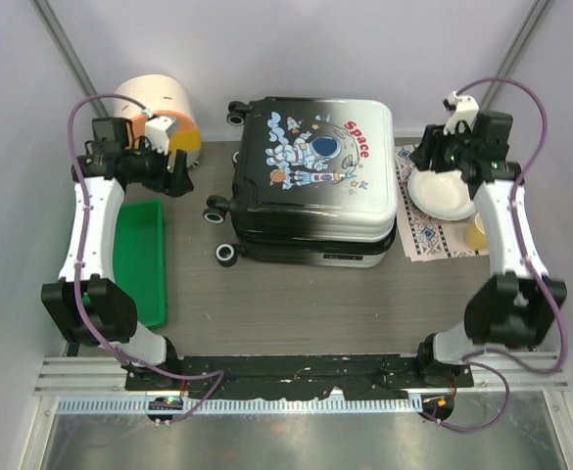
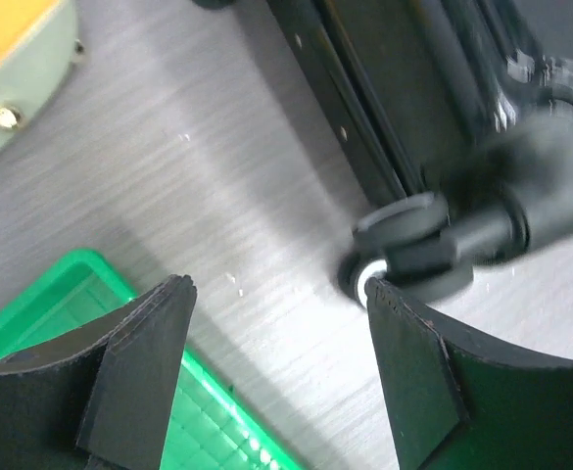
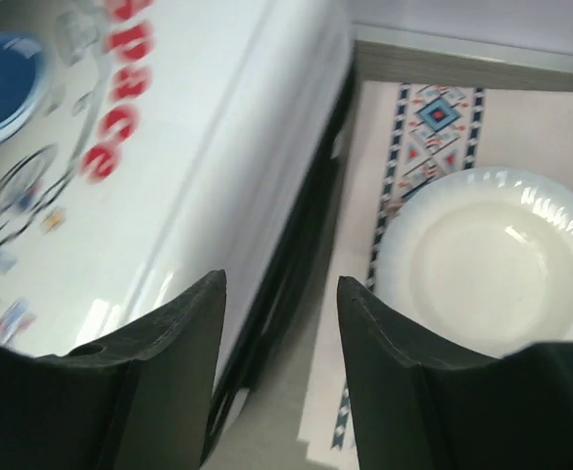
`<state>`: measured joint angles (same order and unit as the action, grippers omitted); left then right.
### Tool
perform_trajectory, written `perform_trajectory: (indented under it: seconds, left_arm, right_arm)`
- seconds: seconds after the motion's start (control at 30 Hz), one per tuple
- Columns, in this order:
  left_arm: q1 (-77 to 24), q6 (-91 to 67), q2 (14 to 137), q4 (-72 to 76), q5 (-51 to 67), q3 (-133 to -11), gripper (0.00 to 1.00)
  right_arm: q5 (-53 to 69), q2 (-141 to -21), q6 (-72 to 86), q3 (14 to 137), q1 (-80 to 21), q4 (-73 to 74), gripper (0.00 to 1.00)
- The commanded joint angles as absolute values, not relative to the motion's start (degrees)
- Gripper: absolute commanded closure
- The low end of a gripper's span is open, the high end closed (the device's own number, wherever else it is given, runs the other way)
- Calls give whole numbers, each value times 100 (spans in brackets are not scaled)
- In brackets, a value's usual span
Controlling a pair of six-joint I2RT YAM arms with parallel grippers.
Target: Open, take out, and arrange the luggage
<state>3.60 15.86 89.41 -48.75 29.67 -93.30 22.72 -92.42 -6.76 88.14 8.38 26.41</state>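
Note:
The luggage lies flat and closed in the middle of the table, astronaut "Space" print up, black wheels pointing left. My left gripper hangs open just left of the wheels, holding nothing; in the left wrist view one wheel sits close to my right fingertip. On the other side, my right gripper stands open and empty beside the luggage's right edge. The right wrist view shows the white shell at left and bare table between the fingers.
A green tray lies at the left, partly under the left arm. A cream-and-orange cylinder stands at the back left. At the right, a patterned mat carries a white bowl and a small yellow cup.

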Motion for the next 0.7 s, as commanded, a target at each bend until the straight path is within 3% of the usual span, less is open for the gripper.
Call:
perform_trajectory:
  seconds: [0.0,0.13,0.27,0.47,0.67]
  left_arm:
    - [624,3573,8579,-6351,4243,-8704,23]
    - [606,5839,8604,-7005,4641,-8446,23]
    - [563,6101,8779,-6426,4737,-8525,20]
    - [-156,7153,9263,-6794,4257,-8878,20]
    - [-606,7225,9404,-5864,3710,-8376,23]
  right_arm:
    - [3435,-7526,-835,7131,590,2654,48]
    - [3841,-6339,-1195,5961,1,2856,57]
    - [3262,-5740,-1468,4899,-1000,2620,60]
    - [1865,-6257,-2038,4351,-2460,1908,62]
    - [1889,-6180,-2486,4508,-2558,1967,65]
